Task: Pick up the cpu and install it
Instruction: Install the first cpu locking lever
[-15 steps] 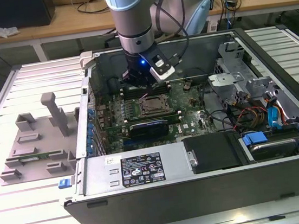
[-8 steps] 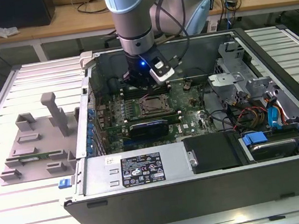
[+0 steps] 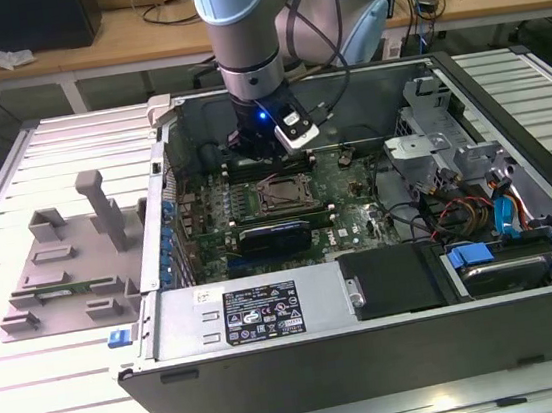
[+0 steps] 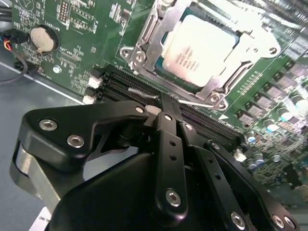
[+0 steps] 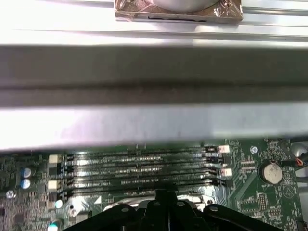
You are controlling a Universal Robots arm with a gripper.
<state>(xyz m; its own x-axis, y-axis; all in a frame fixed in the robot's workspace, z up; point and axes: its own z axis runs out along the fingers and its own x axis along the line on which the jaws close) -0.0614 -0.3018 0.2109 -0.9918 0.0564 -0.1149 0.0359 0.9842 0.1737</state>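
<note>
A slatted metal table [image 3: 18,399] fills the exterior view, and an open computer case [image 3: 305,364] lies on it across the middle and right of the frame. At the left of the frame, a grey plastic holder [image 3: 62,268] with upright blocks sits on the table beside the case. Inside the case a green circuit board [image 3: 347,213] lies flat, with a bundle of coloured cables [image 3: 478,212] at the right of the frame.

The robot arm [image 3: 244,29] comes down from the top centre of the exterior view into the case, its gripper [image 4: 169,114] low over the board. In the second wrist view the two black fingers [image 4: 168,144] are pressed together with nothing between them, their tips over the dark memory slots [image 4: 202,120] just beside the socket frame [image 4: 144,43].

The cpu [image 4: 199,50] sits in the socket in the upper middle of the second wrist view, its silver top showing inside the metal frame. A round coin battery [image 4: 41,38] is on the board at the upper left of that view.

In the first wrist view the memory slots [image 5: 139,168] run across the lower half, below a pale metal case wall [image 5: 154,125].
</note>
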